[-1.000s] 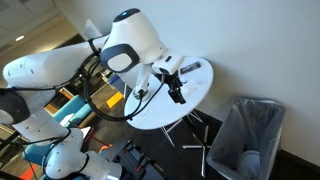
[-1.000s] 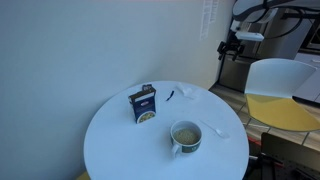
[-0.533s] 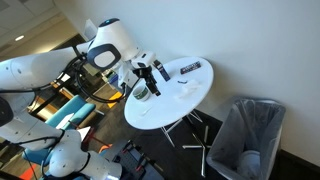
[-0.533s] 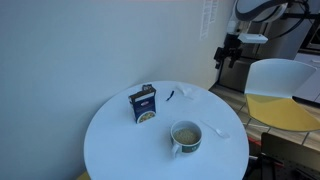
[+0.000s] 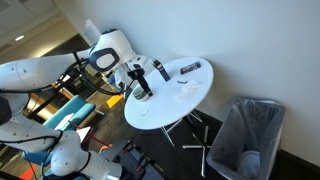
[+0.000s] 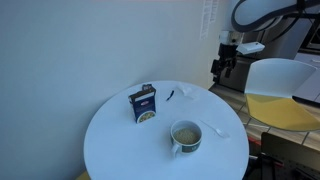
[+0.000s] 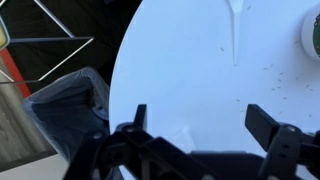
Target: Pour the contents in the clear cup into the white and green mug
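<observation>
The white and green mug is squat, with a greenish-grey body and a whitish rim. It stands near the front of the round white table, and its edge shows at the top right of the wrist view. A small clear, whitish thing that may be the clear cup sits near the table's far edge; a faint clear shape lies between my fingers in the wrist view. My gripper hangs open and empty above the table's edge, apart from both.
A blue box stands on the table, with a white spoon beside the mug. A flat dark bar lies near the wall side. A grey bin and a chair base stand on the floor.
My arm has swung across the table toward its edge near the mug. In an exterior view the gripper has moved sideways at about the same height above the table.
</observation>
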